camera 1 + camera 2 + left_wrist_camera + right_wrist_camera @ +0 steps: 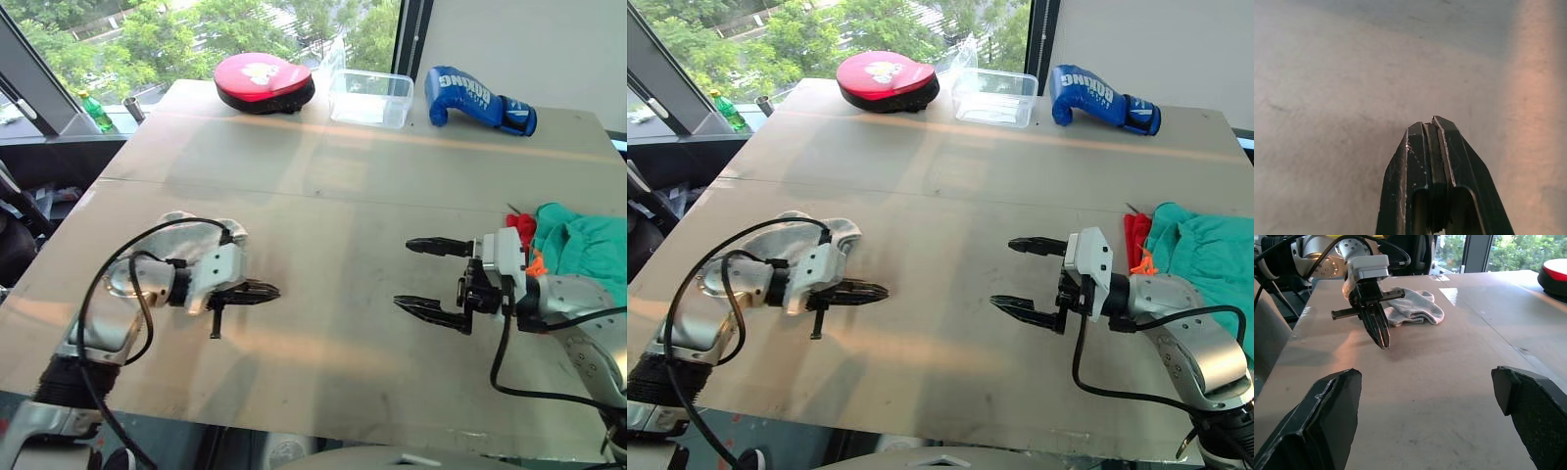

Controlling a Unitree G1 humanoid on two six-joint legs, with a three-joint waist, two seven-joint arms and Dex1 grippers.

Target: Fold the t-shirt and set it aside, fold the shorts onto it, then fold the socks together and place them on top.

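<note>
socks [1413, 308]: soft grey knit, crumpled | left gripper [266, 291]: pressed together, empty | right gripper [416, 274]: spread wide

The shorts [588, 245] ran off the picture's right side at the desk's [323, 196] right edge, so their full spread could not be told. The t-shirt [1136, 240] showed as a thin red strip beside them, the rest hidden under the teal cloth and behind the right arm. The socks [1413, 308] lay partly hidden behind the left gripper [1382, 340]; whether one or two, unclear.
</note>
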